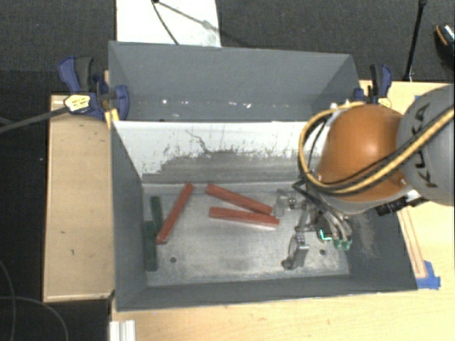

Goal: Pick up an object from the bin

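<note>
My gripper (294,253) hangs low over the bin floor at the right front, beneath the arm's orange cover, and nothing shows in it. Just to its left lie two red-brown sticks, the upper stick (239,198) and the lower stick (243,217), meeting in a narrow V whose right ends come close to the gripper. A third red-brown stick (175,212) lies tilted further left.
Two dark green sticks (151,234) lie end to end along the bin's left wall. Bare floor stretches across the front middle of the bin. The arm and its cables cover the bin's right rear corner.
</note>
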Motion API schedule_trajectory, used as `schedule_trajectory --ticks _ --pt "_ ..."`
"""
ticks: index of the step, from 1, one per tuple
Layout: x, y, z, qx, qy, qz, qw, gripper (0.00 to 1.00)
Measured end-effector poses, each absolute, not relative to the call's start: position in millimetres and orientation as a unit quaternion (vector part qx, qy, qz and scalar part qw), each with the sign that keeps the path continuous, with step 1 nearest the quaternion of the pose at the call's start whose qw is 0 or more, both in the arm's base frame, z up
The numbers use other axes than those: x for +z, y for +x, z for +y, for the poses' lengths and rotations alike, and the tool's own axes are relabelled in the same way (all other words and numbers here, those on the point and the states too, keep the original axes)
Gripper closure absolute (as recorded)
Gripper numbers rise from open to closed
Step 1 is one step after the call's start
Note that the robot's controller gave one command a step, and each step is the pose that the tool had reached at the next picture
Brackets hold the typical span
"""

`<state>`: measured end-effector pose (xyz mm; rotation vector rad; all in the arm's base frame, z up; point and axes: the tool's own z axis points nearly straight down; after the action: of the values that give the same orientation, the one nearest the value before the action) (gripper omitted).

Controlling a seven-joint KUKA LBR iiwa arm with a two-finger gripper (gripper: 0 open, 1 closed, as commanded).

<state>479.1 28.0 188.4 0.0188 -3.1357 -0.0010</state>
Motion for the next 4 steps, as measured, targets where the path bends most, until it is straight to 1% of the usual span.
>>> schedule_trajectory --ticks 1,2,3,4 --pt "66.8 556.9 67.0 -0.001 0.044 -0.999 -0.002 0.00" --pt "101.5 544.8 92.0 -0.001 -0.010 -1.000 -0.004 0.00" --pt "100.4 549.8 81.7 -0.001 -0.066 -0.998 -0.004 0.00" --pt "69.4 544.7 77.9 0.000 -0.107 -0.994 0.000 0.00"
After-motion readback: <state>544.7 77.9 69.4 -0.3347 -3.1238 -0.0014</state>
